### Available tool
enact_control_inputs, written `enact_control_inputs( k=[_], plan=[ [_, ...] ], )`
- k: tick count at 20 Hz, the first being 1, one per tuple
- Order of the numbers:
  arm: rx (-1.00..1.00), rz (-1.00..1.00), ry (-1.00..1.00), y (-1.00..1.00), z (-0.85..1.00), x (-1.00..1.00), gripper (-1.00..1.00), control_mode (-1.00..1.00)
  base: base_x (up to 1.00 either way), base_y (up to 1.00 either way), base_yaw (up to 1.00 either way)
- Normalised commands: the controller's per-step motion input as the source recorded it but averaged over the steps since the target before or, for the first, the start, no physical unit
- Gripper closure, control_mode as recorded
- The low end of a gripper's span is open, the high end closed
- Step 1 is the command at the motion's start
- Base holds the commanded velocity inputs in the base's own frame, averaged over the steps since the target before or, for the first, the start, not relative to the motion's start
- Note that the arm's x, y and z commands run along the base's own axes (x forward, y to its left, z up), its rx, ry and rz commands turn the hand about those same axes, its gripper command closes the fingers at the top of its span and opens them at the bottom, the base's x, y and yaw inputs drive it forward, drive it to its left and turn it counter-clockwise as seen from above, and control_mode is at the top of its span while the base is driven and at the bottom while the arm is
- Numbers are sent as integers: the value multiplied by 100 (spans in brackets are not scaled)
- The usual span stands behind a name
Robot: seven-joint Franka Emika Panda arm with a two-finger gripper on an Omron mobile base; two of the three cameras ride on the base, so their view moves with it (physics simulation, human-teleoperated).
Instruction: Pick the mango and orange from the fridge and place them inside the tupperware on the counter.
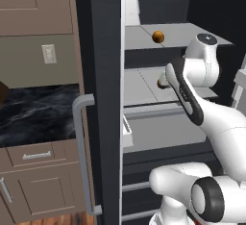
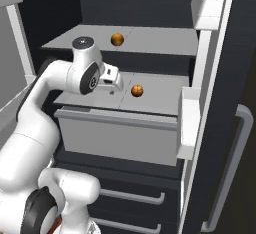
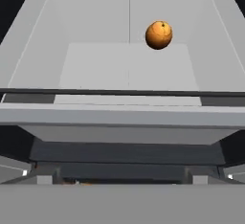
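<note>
Your gripper is hovering inside the fridge over its middle shelf; you cannot tell how the jaws are standing. Just beside it, the orange is resting.

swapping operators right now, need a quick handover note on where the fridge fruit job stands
Gripper: reaching into the open fridge over the middle shelf, nothing held that I can see; whether its fingers are open or shut cannot be told.
Fruit: two small round orange-brown balls in the fridge, one on the upper shelf, one on the middle shelf just beside the gripper. Which is the orange and which the mango I cannot tell.
Counter: black marble, left of the fridge door.
Done: fridge door is open, arm is at the shelf.
Left: grasp each fruit, carry both to the tupperware on the counter.
</note>
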Motion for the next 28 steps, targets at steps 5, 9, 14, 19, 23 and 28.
enact_control_inputs(
  k=[5, 9, 14, 19, 23, 28],
  plan=[
    [-27, -3, 10, -14, -6, 50, -100, -100, 0, 0, 0],
    [0, 0, 0, -25, -16, 25, -100, -100, 0, 0, 0],
    [7, 0, 0, -34, -16, 37, -100, -100, 0, 0, 0],
    [11, 0, 0, -27, -27, 38, -100, -100, 0, 0, 0],
    [16, 0, 0, -18, -18, 42, -100, -100, 0, 0, 0],
    [15, 0, 0, -12, -13, 46, -100, -100, 0, 0, 0]
  ],
)
